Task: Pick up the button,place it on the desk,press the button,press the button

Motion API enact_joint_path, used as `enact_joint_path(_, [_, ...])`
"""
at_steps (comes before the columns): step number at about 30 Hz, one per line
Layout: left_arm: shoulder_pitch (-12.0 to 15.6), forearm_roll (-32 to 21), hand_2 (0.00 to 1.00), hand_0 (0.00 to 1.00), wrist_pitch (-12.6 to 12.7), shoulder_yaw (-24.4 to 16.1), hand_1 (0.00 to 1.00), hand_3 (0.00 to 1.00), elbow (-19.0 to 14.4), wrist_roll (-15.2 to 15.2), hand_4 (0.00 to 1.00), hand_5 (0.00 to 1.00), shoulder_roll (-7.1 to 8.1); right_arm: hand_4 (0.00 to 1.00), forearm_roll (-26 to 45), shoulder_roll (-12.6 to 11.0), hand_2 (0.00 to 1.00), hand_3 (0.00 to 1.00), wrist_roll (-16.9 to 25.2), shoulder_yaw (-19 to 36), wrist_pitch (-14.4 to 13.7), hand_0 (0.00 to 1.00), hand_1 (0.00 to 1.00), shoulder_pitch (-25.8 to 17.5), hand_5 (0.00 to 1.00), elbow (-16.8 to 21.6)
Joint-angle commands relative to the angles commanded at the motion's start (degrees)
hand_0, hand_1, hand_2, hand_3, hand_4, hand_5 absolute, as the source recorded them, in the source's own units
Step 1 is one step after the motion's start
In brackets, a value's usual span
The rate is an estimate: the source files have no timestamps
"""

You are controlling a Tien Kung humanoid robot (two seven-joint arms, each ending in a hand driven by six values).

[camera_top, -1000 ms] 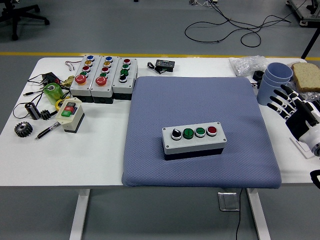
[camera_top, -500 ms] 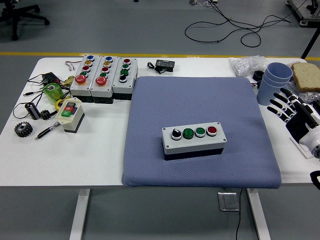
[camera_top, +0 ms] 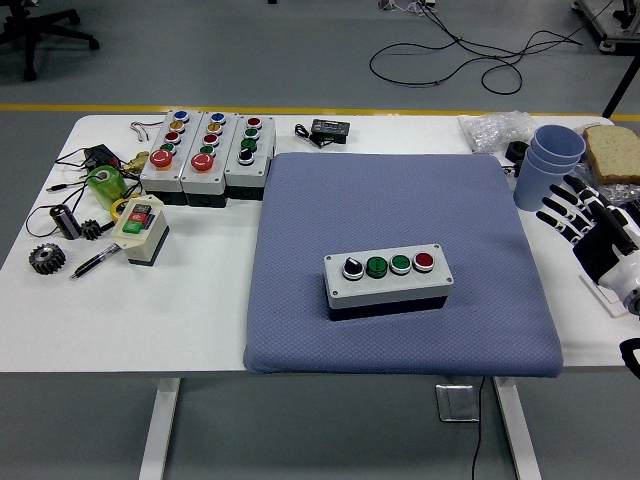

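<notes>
The grey four-button control box [camera_top: 387, 279] already lay centre-frame on the blue-grey fabric mat [camera_top: 400, 190], unpressed, while the right hand [camera_top: 583, 215] hovered open at the right edge.

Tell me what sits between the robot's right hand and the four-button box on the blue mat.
Nothing stands there. In the head view, only the blue mat and a strip of white table lie between the open right robot hand and the button box.

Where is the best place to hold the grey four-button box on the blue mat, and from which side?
Probably grip the grey four-button control box across its long front and back walls, coming from above. It lies flat on the blue quilted mat, buttons up, so the plain walls are free. The right hand is nearest.
</notes>
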Motion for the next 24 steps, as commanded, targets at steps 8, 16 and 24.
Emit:
enact_joint_path(8, [-0.04, -0.10, 0.689, 0.604, -0.11, 0.15, 0.642, 0.562, 0.00, -0.01, 0.417, 0.768, 0.00, 0.692, 0.28, 0.03, 0.634, 0.616, 0.03, 0.10, -0.02, 0.658, 0.609, -0.17, 0.311, -0.11])
enact_joint_path(16, [-0.10, -0.25, 0.690, 0.604, -0.15, 0.23, 0.642, 0.562, 0.00, 0.00, 0.417, 0.768, 0.00, 0.688, 0.45, 0.03, 0.632, 0.615, 0.02, 0.19, -0.01, 0.658, 0.606, -0.06, 0.309, -0.05])
enact_joint_path(24, [-0.13, -0.17, 0.689, 0.604, -0.10, 0.21, 0.642, 0.561, 0.00, 0.06, 0.417, 0.768, 0.00, 0.686, 0.47, 0.15, 0.631, 0.613, 0.03, -0.13, -0.03, 0.655, 0.605, -0.03, 0.307, -0.18])
